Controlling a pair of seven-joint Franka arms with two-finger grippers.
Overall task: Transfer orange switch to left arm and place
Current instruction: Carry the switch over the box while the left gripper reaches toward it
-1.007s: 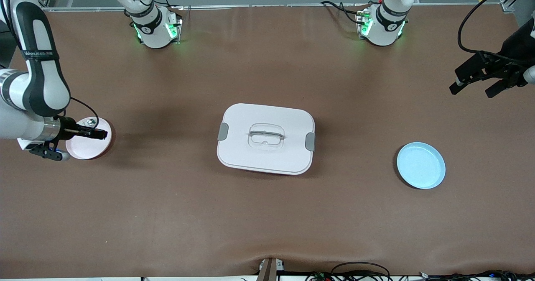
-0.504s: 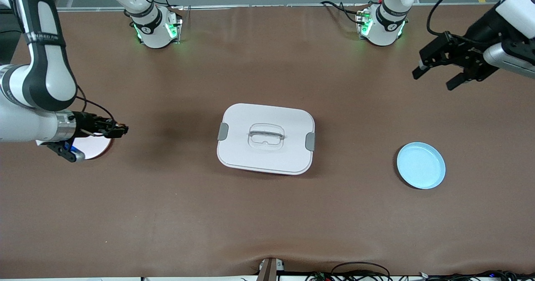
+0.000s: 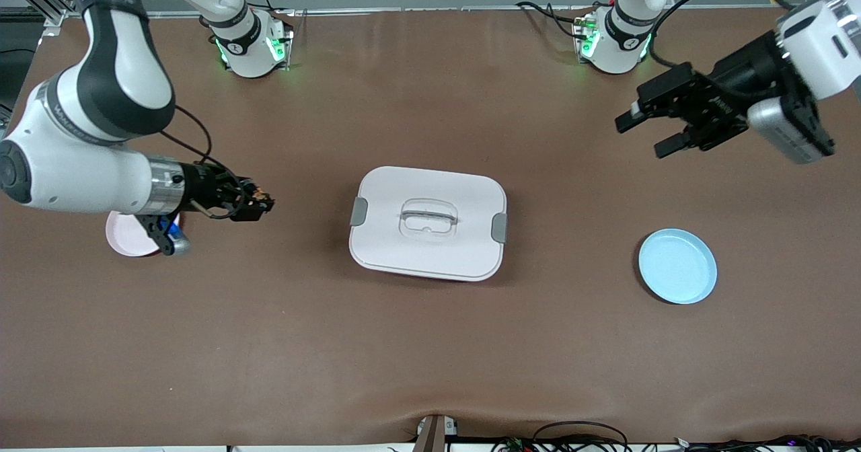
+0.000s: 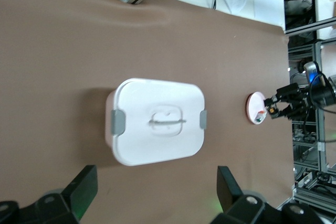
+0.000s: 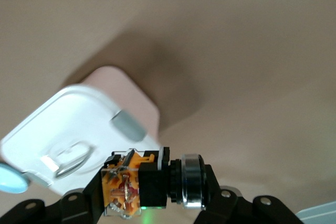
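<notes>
Looking down from the front view, I see the right gripper (image 3: 261, 204) up over bare table between the pink plate (image 3: 124, 235) and the box (image 3: 428, 222), fingers pinched on the orange switch (image 3: 258, 201). The box sits mid-table, lid on, grey clips at both ends. The left gripper (image 3: 646, 134) hangs over the table toward the left arm's end, fingers spread and holding nothing; the blue plate (image 3: 677, 266) lies nearer the camera than the spot it is over. From the left wrist view, I see the box (image 4: 156, 121), the pink plate (image 4: 257, 108) with a small silvery part on it, and the right gripper (image 4: 277, 109) just beside that plate. From the right wrist view, the orange switch (image 5: 137, 182) is clamped between the fingers, its orange end and silver ring showing, with the box (image 5: 73, 135) below.
</notes>
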